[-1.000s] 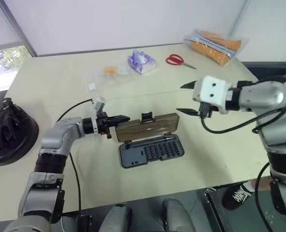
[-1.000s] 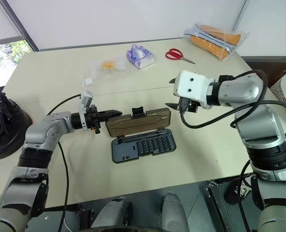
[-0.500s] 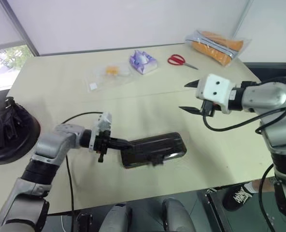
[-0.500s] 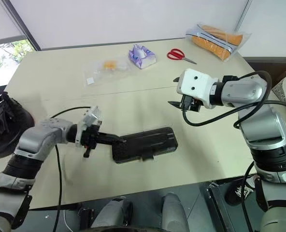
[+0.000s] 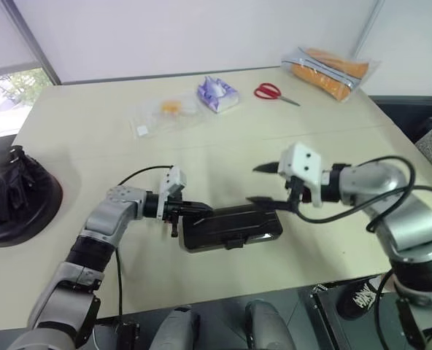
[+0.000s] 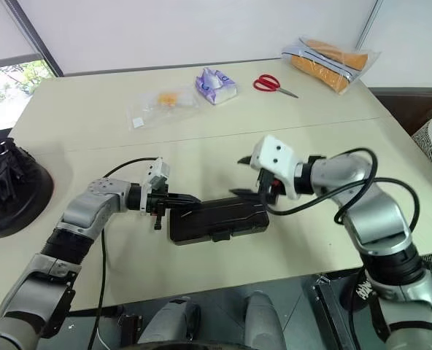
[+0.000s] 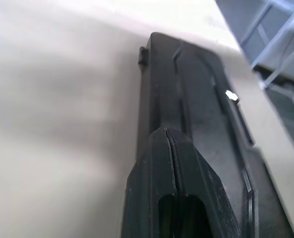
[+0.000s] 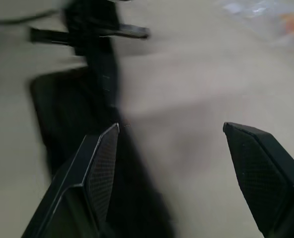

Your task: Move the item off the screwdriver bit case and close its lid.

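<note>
Swung down over its tray since a second ago, when it stood open behind the rows of bits, the lid [image 5: 234, 219] of the screwdriver bit case [image 6: 217, 220] now lies flat, while the right arm has dropped a little and moved inward, still well above the table. Taking the case as the landmark, the cream table [image 5: 223, 153] spreads around it, and the black bicycle helmet [image 5: 13, 195] sits far off to its left at the table's edge, already clear of it. Beyond the case toward the far edge lie an orange-filled plastic bag [image 5: 331, 68], clear plastic sachets [image 5: 161, 114], a purple tissue pack [image 5: 217, 94] and red-handled scissors [image 5: 273, 92]. The left gripper [image 5: 195, 210], its two black fingers pressed together and holding nothing, rests its tips on the case's left end. The right gripper [image 5: 266, 184] hangs with its jaws spread wide and empty, the lower finger above the case's right end. The case's long axis runs left to right between the two grippers, each pointing inward along it, but the left stands nearer. The latch tab [image 6: 220, 236] faces the near edge; whether it has caught cannot be told, so a downward press on the lid likely remains.
</note>
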Motion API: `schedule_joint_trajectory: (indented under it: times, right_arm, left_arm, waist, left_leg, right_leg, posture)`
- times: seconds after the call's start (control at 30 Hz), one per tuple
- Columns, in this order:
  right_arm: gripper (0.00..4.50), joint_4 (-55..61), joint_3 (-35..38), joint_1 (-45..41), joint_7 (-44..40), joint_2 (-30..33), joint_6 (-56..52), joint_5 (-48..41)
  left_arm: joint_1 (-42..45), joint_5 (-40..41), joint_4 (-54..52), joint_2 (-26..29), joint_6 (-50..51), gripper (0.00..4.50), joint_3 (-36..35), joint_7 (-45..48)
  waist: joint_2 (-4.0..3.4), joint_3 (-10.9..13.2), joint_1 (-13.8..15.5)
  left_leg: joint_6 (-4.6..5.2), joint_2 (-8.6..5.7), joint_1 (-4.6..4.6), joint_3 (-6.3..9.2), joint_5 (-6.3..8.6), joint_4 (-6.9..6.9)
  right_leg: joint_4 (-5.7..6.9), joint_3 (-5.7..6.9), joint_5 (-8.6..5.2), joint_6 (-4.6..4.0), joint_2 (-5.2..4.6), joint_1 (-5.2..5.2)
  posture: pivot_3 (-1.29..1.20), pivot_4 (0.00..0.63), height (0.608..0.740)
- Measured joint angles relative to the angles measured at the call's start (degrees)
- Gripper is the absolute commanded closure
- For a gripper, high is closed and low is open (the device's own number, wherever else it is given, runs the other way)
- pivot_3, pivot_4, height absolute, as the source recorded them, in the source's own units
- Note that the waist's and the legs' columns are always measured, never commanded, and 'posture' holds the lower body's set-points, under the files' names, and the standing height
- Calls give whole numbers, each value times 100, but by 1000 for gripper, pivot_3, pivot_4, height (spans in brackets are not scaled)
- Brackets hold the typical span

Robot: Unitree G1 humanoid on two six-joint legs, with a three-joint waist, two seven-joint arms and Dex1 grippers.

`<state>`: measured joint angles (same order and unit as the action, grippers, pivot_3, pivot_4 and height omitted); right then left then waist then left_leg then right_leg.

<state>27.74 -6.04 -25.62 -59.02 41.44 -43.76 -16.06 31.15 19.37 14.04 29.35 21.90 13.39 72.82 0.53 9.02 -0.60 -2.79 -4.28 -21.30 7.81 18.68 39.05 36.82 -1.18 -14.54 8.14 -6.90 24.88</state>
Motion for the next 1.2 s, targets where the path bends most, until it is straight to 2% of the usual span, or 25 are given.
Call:
schedule_joint_trajectory:
  times: [0.17, 0.4, 0.5, 0.67, 0.9, 1.2]
  right_arm:
    - [1014, -2, -225, 142, -22, 11, -89, -228]
    - [1014, -5, -292, 144, -13, 20, -144, -453]
    - [1894, -4, -274, 145, -52, 32, -309, -696]
    - [4488, -4, -275, 173, -155, 112, -444, -1013]
    - [4488, -2, -465, 191, -164, 81, -575, -1245]
    - [4488, -140, -1118, 332, 72, -27, -361, -958]
  left_arm:
    - [10, -134, 4, 110, -182, 4500, 57, 125]
    - [109, -92, -22, 112, 112, 4500, -18, 211]
    - [115, 60, -45, 152, 434, 4500, -111, 263]
    - [453, 268, 275, -20, 928, 4500, -257, 182]
    - [1198, 238, 886, -271, 963, 4500, -356, 158]
    - [1385, -372, 1777, -744, 272, 4500, -64, 157]
  waist:
    - [-12, -7, -17]
    - [-12, -7, -16]
    - [-11, -6, -15]
    - [6, 5, 11]
    - [9, 6, -6]
    - [10, 7, 6]
  left_leg:
    - [6, 1, 10, -2, 3, -4]
    - [7, 1, 9, -1, 4, -4]
    - [8, 1, 6, 0, 4, -3]
    - [7, -1, -5, 8, 4, 8]
    - [7, -1, -7, 8, 4, 6]
    - [7, -3, -10, 8, 4, 6]
  right_leg:
    - [-6, 0, 0, 0, 2, -8]
    - [-8, 1, 0, 0, 3, -9]
    - [-8, 2, 0, 0, 3, -8]
    - [-11, 11, 0, 1, 3, -8]
    - [-17, 13, 0, 1, 3, -6]
    - [-18, 14, 0, 1, 3, -5]
  posture:
    - [0, 150, 740]
    - [0, 150, 740]
    - [0, 150, 740]
    - [0, 150, 740]
    - [0, 150, 740]
    - [0, 150, 740]
